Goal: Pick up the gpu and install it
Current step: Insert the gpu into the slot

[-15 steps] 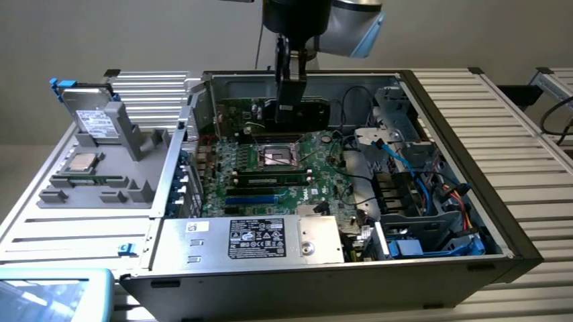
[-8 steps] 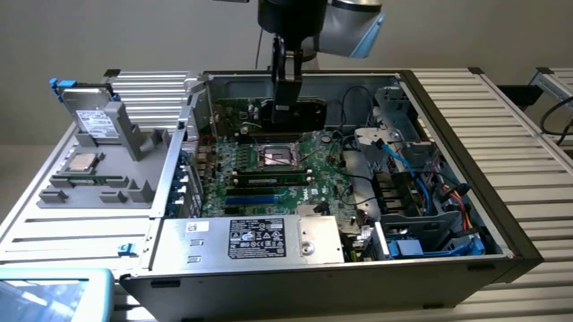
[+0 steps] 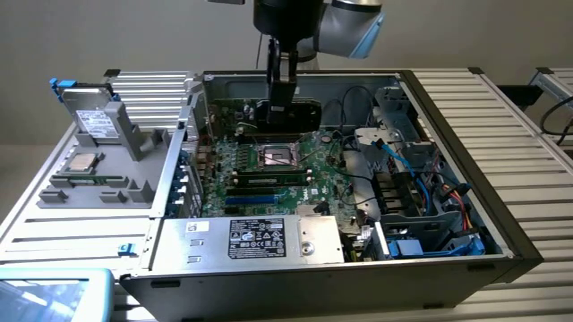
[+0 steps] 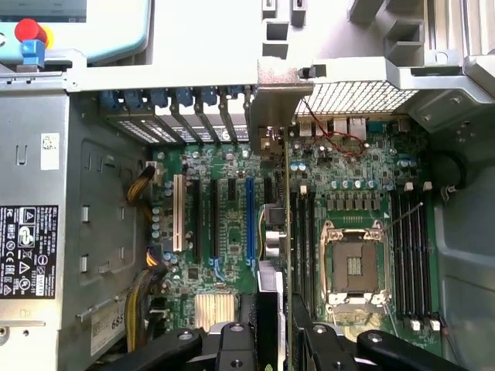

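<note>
- We saw the arm [image 3: 345,27] hanging over the far edge of the open case [image 3: 474,168], wrist pointed straight down.
- The pincer [image 3: 279,107] sat high over the case, away from its far wall, above the motherboard [image 3: 327,151].
- The pincer was about half closed and clamped on the gpu [image 3: 302,115]. In the wrist view we noted one of its fingers [image 4: 232,348] on each side of the card.
- The gpu stood upright on its long edge, black cooler face toward the exterior camera.
- It was above the board, between the CPU socket [image 3: 276,157] and the power supply. Its lower edge was clear of the slots.
- In the wrist view the card was edge-on, running between the blue slot [image 4: 249,224] and the memory slots [image 4: 302,239]. Its silver bracket [image 4: 272,108] was at the case's slotted wall.
- The power supply [image 3: 246,238] was along the case's near edge.
- A grey holder [image 3: 98,188] with a drive box [image 3: 94,121] stood on the bench, on the exterior view's left of the case.
</note>
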Controlling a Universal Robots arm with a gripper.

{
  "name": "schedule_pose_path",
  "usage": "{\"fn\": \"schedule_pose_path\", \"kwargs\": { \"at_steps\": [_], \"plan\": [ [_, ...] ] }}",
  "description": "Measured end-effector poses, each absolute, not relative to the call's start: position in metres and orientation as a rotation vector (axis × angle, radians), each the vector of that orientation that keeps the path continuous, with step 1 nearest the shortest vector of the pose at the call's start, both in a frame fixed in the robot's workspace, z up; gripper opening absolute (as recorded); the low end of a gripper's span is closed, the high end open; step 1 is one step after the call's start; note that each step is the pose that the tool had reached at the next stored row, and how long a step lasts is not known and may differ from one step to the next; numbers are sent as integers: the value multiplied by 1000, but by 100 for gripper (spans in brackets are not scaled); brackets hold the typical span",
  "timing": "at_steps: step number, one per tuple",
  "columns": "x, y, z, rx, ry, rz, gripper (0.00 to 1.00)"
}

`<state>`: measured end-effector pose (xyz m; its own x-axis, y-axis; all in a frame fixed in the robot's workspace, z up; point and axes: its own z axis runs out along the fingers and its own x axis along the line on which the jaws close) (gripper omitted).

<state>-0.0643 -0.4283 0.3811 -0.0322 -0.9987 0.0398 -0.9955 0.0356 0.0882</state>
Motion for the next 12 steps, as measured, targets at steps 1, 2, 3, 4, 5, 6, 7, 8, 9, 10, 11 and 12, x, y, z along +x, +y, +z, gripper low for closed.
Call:
{"fn": "schedule_pose_path", "kwargs": {
  "at_steps": [1,2,3,4,5,6,7,8,9,10,11,12],
  "plan": [
    [-65,-428,380,2120,-2194,-55,28],
    [-66,-428,380,2121,-2194,-55,28],
    [-66,-428,379,2121,-2194,-55,28],
    [-67,-428,378,2121,-2194,-55,28],
    [-68,-428,378,2120,-2194,-55,28],
    [-68,-428,377,2121,-2194,-55,28],
    [-69,-428,376,2121,-2194,-55,28],
    [-70,-428,376,2121,-2194,-55,28],
    [-71,-428,376,2120,-2194,-55,28],
    [-71,-428,375,2121,-2194,-55,28],
    [-72,-428,374,2121,-2194,-55,28],
    [-72,-428,373,2121,-2194,-55,28]
  ]
}}
